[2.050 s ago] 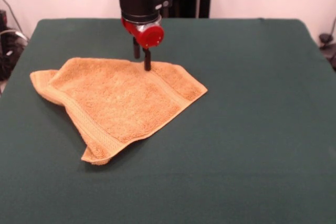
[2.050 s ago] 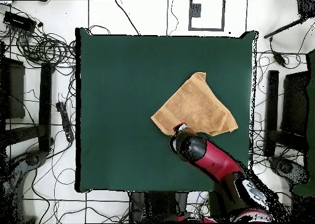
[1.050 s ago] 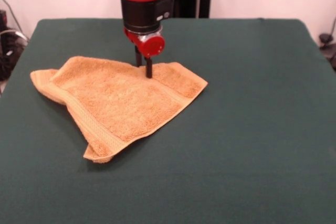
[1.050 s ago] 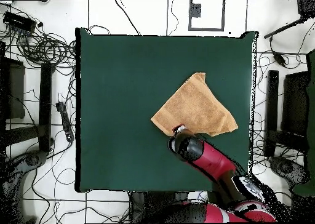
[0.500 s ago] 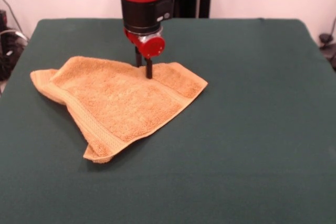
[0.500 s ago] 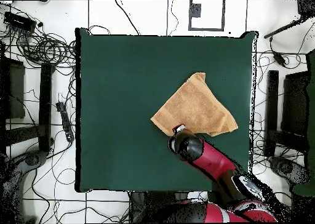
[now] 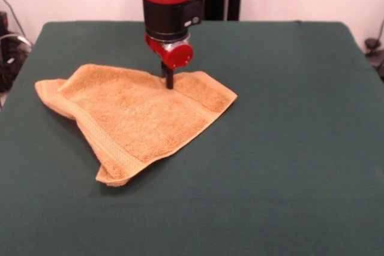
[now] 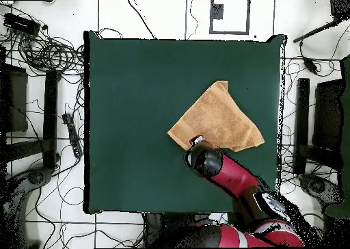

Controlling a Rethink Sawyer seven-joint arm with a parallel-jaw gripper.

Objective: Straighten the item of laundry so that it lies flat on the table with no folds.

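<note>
Dark green table (image 7: 288, 148), a folded golden-orange towel (image 7: 132, 118) directly on it.

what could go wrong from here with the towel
The gripper sits at the far edge of the folded towel; it may catch both layers and drag the fold along instead of opening it. The towel could also slide across the table as one piece, keeping its doubled-over edge.

Red and black arm (image 7: 168, 4), round red cap, dark end effector (image 7: 167, 76)

Towel (image 7: 129, 115) lies folded on table (image 7: 288, 148); gripper (image 7: 167, 80) stands at towel's far edge.
</note>
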